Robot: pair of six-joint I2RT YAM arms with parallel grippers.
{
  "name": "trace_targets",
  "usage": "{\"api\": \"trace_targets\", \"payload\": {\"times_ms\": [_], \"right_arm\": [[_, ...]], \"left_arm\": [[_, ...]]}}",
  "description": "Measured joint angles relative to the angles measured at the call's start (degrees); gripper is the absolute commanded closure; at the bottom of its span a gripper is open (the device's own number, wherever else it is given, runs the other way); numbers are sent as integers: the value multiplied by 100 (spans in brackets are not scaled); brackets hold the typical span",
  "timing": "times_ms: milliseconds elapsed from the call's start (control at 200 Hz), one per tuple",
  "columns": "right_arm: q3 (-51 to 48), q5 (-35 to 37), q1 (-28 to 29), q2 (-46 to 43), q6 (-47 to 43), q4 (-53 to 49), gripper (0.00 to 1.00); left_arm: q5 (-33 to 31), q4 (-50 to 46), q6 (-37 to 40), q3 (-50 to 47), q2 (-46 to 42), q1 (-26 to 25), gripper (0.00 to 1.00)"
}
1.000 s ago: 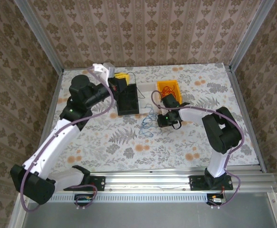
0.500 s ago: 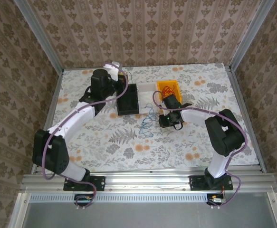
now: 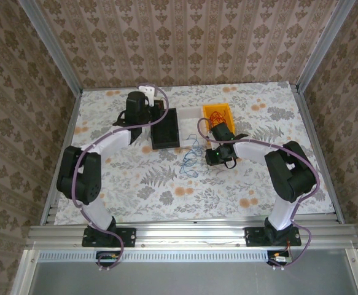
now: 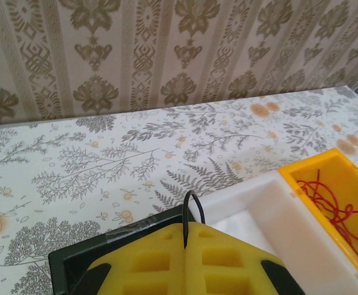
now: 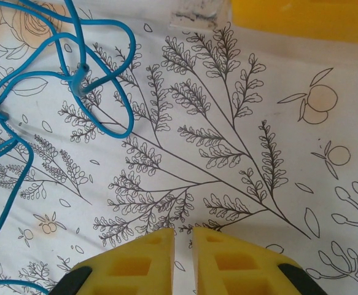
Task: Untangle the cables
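I have plenty of free room nearest me, where the worktop (image 3: 166, 196) lies bare from the arm bases out to mid-table. Just beyond that, my right tool (image 5: 183, 238) hangs low over the floral surface. Its pads are all but closed, with only a thin slit between them and nothing in it. The blue cable (image 5: 74, 86) sprawls flat in loose loops just to its left, apart from the pads. Farther out, three bins stand side by side: a black bin (image 3: 165, 130), a white bin (image 4: 258, 221) and a yellow bin (image 4: 326, 178), which has the red cables (image 4: 335, 206) bunched inside it. My left tool (image 4: 186, 236) sits at the black bin's far left rim, clenched on a dark cable (image 4: 192, 206) that loops up out of the seam between the pads. Behind the bins, a strip of open worktop runs to the papered wall (image 4: 166, 49).
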Motion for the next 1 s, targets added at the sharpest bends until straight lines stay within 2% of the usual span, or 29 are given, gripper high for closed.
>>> {"api": "trace_targets", "payload": {"times_ms": [165, 290, 380, 455, 700, 865, 1000], "right_arm": [[0, 0, -11, 0, -2, 0, 84], [-2, 0, -11, -2, 0, 0, 84], [-33, 0, -17, -35, 0, 4, 84], [-66, 0, -22, -94, 0, 9, 84], [-74, -37, -37, -162, -4, 50, 80], [-203, -225, -37, -323, -11, 210, 76], [-280, -452, -37, -599, -33, 313, 72]], "left_arm": [[-334, 79, -144, 2, 334, 0, 100], [-573, -50, -262, 28, 522, -24, 61], [-623, -109, -234, 61, 531, -92, 47], [-634, -122, -199, 114, 494, -188, 40], [-597, -474, 116, 114, -466, -581, 37], [-17, -846, 378, -179, -1106, -608, 38], [496, -1379, 632, -826, -1180, -798, 38]]}}
